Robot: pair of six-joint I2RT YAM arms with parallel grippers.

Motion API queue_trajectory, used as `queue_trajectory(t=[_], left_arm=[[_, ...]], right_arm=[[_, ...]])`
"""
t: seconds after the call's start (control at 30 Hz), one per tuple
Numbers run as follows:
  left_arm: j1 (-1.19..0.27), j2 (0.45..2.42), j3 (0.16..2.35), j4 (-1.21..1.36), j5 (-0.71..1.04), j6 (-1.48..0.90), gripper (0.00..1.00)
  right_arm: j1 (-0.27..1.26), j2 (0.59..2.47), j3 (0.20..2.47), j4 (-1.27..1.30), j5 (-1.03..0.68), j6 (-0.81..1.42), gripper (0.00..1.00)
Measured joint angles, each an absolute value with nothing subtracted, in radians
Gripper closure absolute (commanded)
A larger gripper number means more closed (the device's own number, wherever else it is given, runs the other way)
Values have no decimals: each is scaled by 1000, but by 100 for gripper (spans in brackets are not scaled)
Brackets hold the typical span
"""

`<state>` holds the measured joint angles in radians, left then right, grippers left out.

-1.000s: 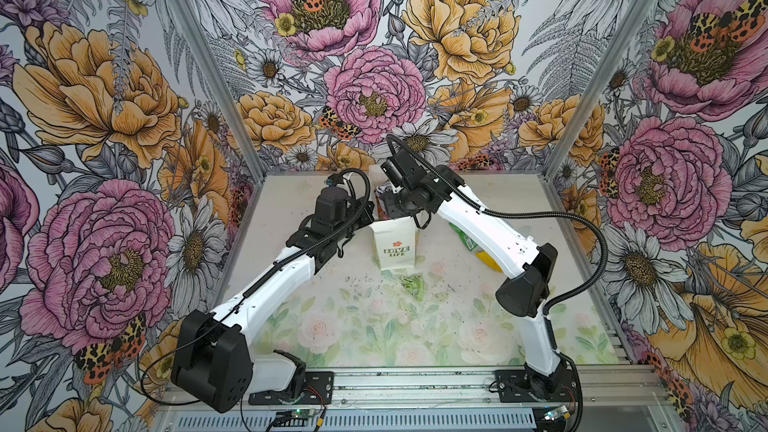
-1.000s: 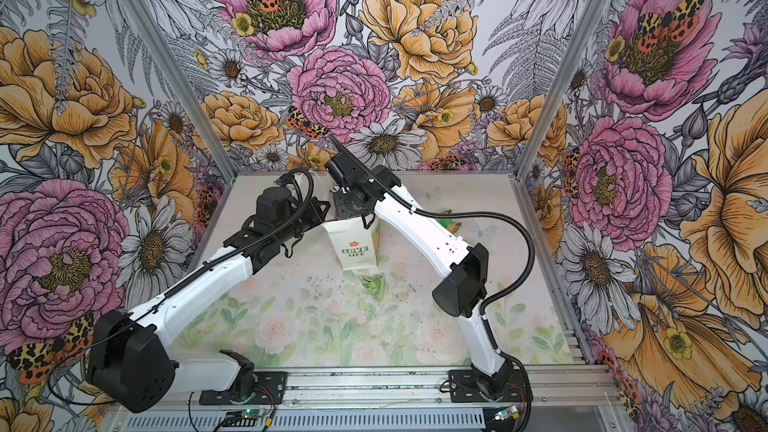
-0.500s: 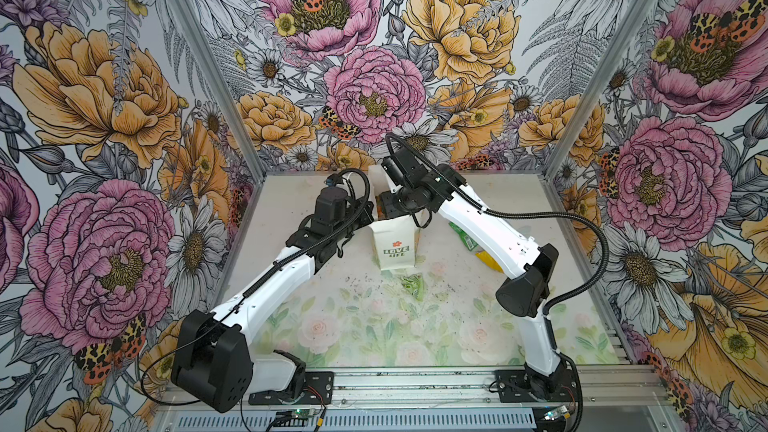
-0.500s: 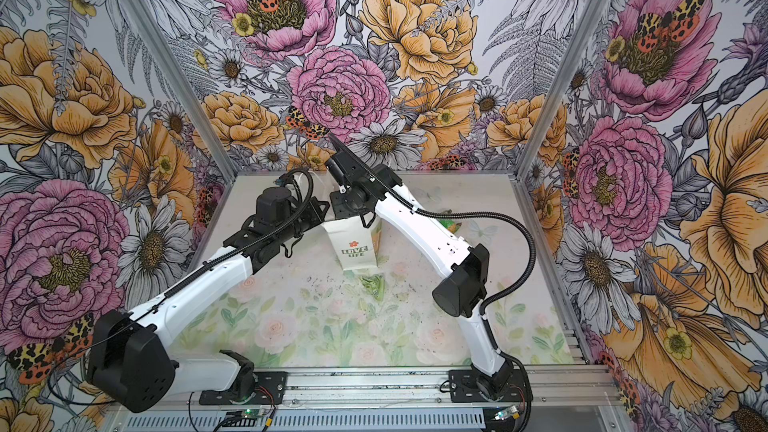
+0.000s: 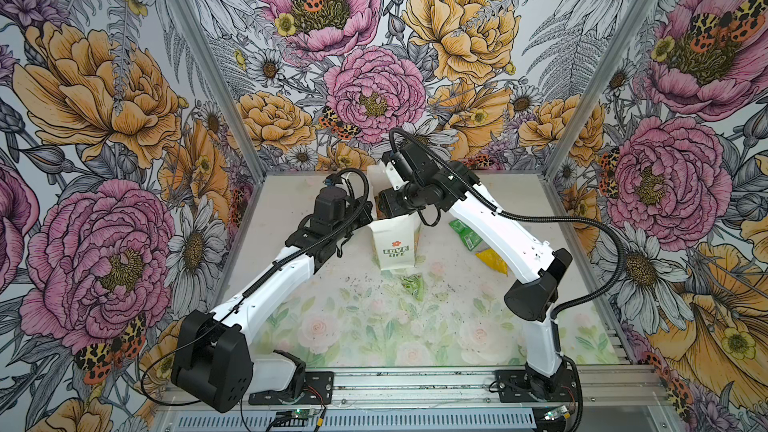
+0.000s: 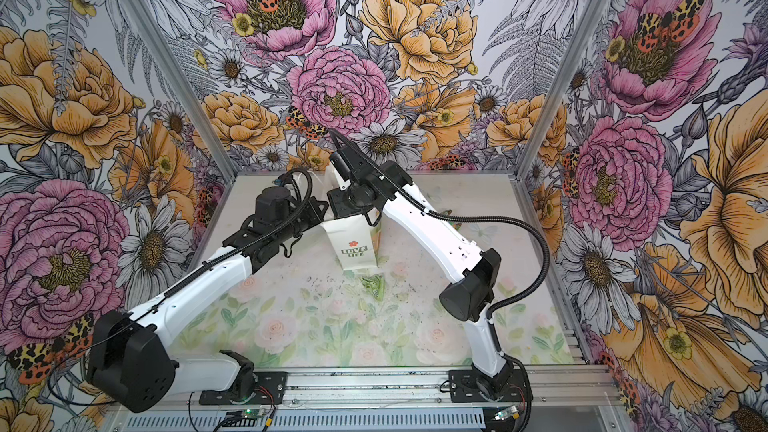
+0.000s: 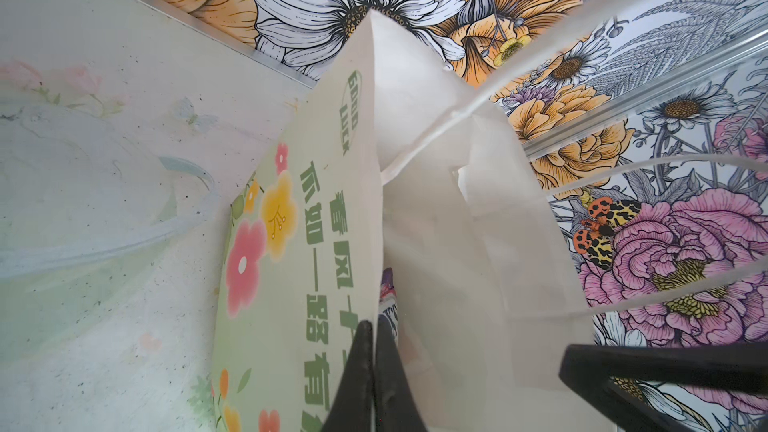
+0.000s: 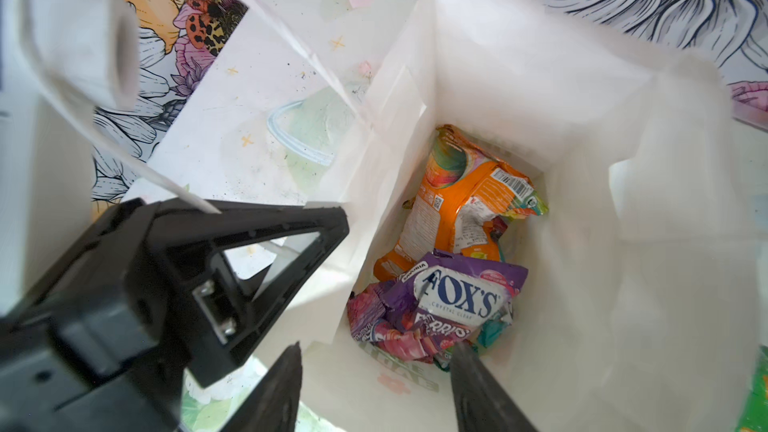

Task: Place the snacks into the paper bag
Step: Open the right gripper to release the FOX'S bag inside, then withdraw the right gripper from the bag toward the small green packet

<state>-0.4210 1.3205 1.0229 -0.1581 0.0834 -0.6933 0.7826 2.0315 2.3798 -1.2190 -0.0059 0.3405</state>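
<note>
1. The paper bag (image 5: 395,243) stands upright near the middle of the table (image 5: 332,326), mouth open.
2. The left gripper (image 7: 374,326) is clamped tight on the bag's rim at the bag's 9 o'clock.
3. The right gripper (image 8: 376,351) hangs over the mouth, jaws partly apart, holding nothing.
4. An orange packet (image 8: 457,209) and a purple packet (image 8: 461,297) lie inside the bag.
5. A green packet (image 5: 465,232) and a yellow packet (image 5: 492,260) lie at the bag's 3 o'clock, and a pale green packet (image 5: 412,284) lies at its 5 o'clock.

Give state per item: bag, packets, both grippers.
paper bag: upright, mouth open, rim pinched by left gripper
left gripper: fingers shut on bag rim
right gripper: fingers apart, empty, above bag mouth
orange packet: inside bag
purple FOX'S packet: inside bag
green packet: on table, outside bag
yellow packet: on table, outside bag
pale green packet: on table, by bag's base
</note>
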Motion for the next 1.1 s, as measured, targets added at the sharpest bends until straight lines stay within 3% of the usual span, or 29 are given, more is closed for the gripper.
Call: queue_trajectory(t=[0.37, 1.1], left_arm=[[-420, 1320, 1023, -159, 83, -693, 100], [-414, 1320, 1023, -160, 84, -693, 100]], right_arm=[[783, 1846, 2256, -1214, 6, 293, 34], [783, 1398, 1634, -1211, 152, 279, 16]])
